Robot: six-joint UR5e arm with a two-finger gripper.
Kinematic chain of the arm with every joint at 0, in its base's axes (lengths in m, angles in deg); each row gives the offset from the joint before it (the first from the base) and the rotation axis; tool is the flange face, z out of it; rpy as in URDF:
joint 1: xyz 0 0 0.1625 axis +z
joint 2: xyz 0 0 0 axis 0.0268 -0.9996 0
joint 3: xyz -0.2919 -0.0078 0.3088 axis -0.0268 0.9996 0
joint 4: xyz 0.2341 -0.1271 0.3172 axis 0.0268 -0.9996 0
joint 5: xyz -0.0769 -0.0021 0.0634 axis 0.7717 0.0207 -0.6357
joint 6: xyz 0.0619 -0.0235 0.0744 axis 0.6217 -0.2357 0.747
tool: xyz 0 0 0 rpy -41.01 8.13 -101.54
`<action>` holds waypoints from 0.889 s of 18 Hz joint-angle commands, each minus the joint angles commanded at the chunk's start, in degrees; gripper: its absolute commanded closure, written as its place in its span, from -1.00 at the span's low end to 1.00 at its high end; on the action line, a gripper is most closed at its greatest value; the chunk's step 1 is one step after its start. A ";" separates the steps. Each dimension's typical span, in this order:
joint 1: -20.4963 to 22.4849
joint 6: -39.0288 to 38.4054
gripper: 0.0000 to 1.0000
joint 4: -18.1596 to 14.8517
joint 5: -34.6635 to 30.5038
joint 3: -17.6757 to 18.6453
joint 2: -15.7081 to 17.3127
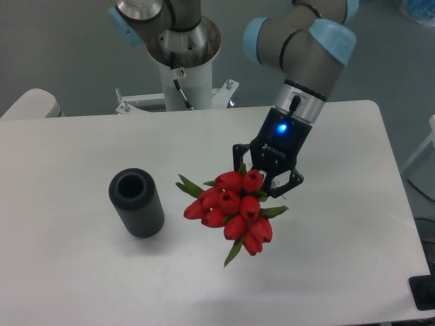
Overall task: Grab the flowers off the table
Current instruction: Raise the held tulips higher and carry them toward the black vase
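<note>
The flowers [233, 208] hang just right of the frame's centre, red heads bunched toward the camera and lower left, so their stems and any band are hidden behind the blooms. The long axis runs up-right into the gripper [269, 178], whose fingers are clamped on the stems. Below lies the white table [81, 272]; a dark ribbed vase [136, 202] stands at left.
</note>
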 joint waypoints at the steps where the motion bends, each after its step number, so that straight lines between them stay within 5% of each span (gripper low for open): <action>1: 0.09 0.00 0.65 0.00 0.96 0.09 0.26; 16: -1.50 -3.16 0.65 0.00 1.50 0.53 2.02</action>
